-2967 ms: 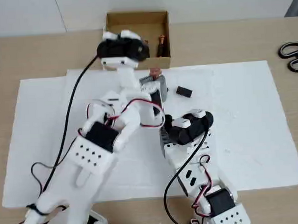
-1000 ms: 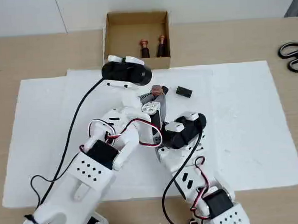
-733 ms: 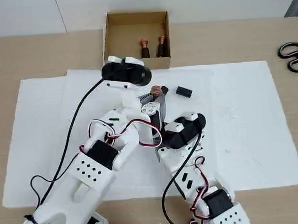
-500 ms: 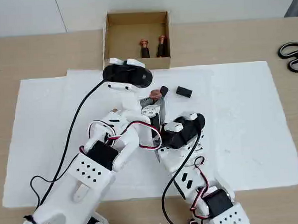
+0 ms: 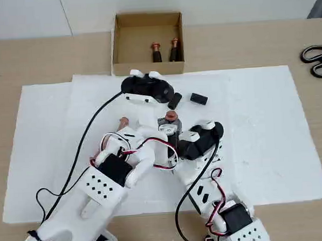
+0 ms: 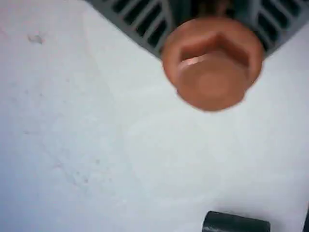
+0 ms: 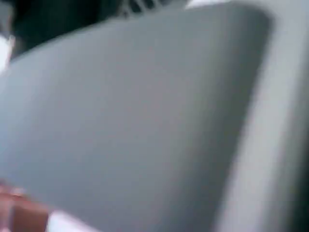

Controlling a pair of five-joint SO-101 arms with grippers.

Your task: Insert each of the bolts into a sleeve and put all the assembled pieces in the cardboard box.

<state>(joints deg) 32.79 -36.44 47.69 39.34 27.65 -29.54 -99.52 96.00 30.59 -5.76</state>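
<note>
Clamping a copper bolt [image 5: 172, 116] in the left claw [image 5: 170, 124] over the white sheet [image 5: 258, 126].
Nearest, just beside it, the right claw [image 5: 175, 137], impossible to tell whether open or closed. Level with it, a loose bolt [image 5: 123, 121] on the sheet. Farther off, a black sleeve [image 5: 174, 101] near a second sleeve [image 5: 199, 99]. Beyond, on the worktop [image 5: 39, 56], the cardboard box [image 5: 147, 69] with two assembled pieces [image 5: 156, 51] inside.

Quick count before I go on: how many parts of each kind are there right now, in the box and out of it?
Assembled pieces in the cardboard box: 2
Loose black sleeves on the mat: 2
Loose copper bolts: 2, one in the left end effector, one on the mat
Total: 6
</note>
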